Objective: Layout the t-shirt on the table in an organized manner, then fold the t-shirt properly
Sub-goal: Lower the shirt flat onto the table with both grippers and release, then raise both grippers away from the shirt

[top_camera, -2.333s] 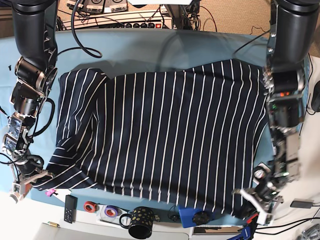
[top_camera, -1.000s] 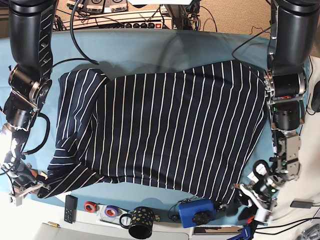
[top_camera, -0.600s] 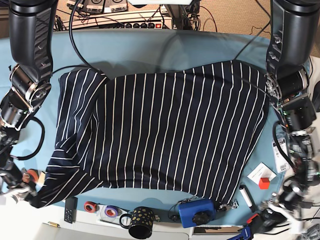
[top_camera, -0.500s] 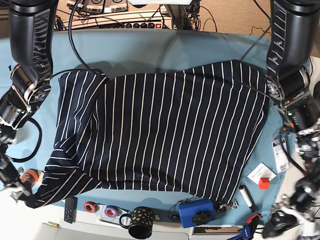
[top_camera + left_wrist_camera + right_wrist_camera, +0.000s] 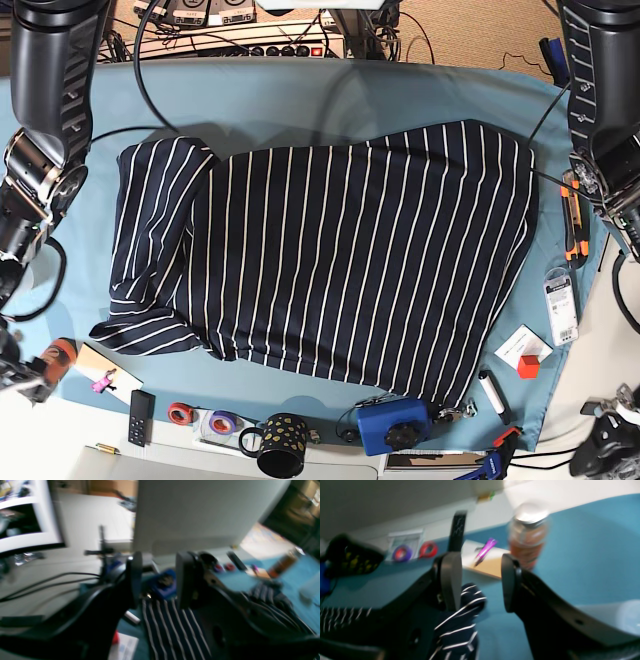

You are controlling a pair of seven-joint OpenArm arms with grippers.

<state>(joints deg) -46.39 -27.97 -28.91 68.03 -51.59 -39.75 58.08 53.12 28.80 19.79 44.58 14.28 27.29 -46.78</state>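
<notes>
Below and ahead of the left gripper [image 5: 156,578], jaws parted and empty: the t-shirt [image 5: 330,260], flat on the table [image 5: 300,100]. Well below the right gripper's [image 5: 480,580] parted jaws, on the table: a sleeve tip.

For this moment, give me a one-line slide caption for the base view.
Striped t-shirt lies spread on the teal table, both arms pulled back to the near corners.

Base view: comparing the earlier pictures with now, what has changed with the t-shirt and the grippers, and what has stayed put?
The right gripper and left gripper let go of the t-shirt at its near corners, drew back past the near edge of the table, and now stand open and empty. The freed sleeve corner slid back toward the shirt's body. The shirt's far edge stayed put.
</notes>
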